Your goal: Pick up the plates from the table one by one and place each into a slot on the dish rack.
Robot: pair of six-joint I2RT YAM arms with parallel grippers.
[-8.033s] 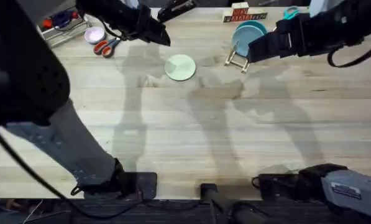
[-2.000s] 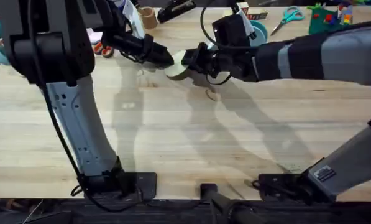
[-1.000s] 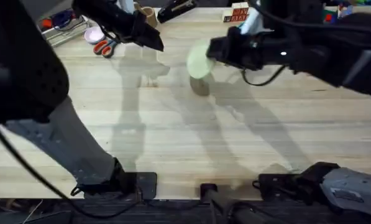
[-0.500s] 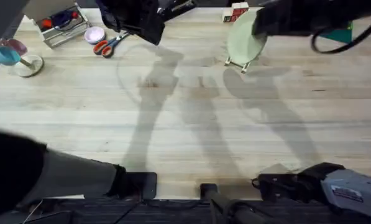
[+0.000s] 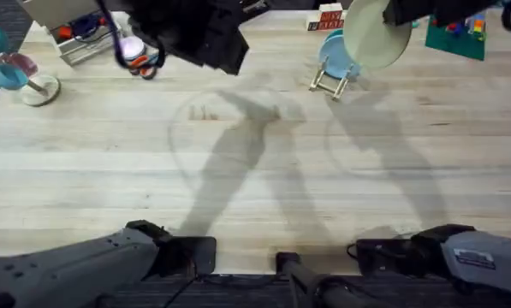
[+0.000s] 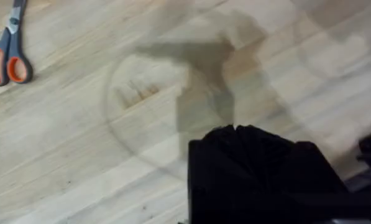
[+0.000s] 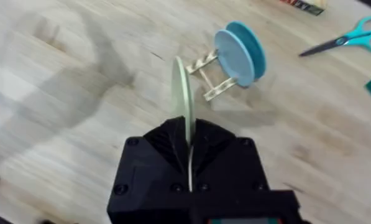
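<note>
Plates are the whole business here, and the cream plate is hanging edge-on in the right gripper, whose fingers are pinching its upper rim. In the overhead view it is floating above the dish rack at the far right part of the table. The light blue plate is already standing upright in the rack, with what looks like a darker teal plate just behind it.

What is worrying me is how little room there seems to be. The rack is small, and the free slot is lying just beside the blue plate, so a slightly skewed descent could be knocking that plate or riding the rim onto a peg instead of between pegs. The rack looks light, too; a nudge from the side might be shoving or tipping it. The grip is only on the edge, so the plate may be swivelling in the fingers when it is touching wood.

The left gripper is hovering well apart over bare table near the scissors; its fingers are pressed together.
</note>
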